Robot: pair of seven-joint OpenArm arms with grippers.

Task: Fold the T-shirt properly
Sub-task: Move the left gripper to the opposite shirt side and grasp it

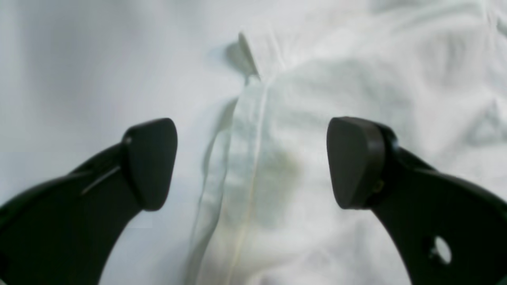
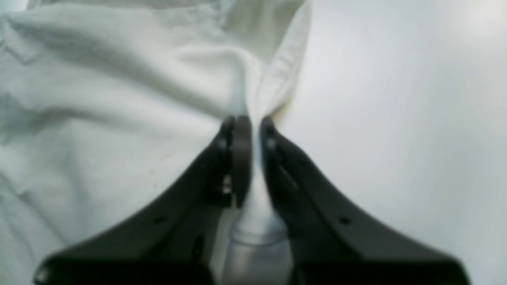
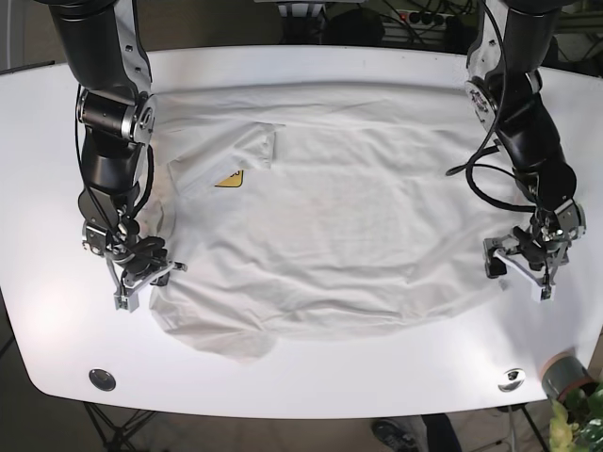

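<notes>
Between right fingers (image 2: 242,150): T-shirt (image 2: 119,99) edge.

A robot lab or test bench, not a home.
A plain white table (image 3: 377,66) on thin metal legs fills the frame; cables and a power strip (image 3: 429,16) lie at the top edge, bare floor along the bottom.

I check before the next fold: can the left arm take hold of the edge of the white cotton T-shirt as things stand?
Probably yes. The left gripper is open, its jaws standing either side of the white cotton T-shirt's hemmed edge, and nothing lies between.
</notes>
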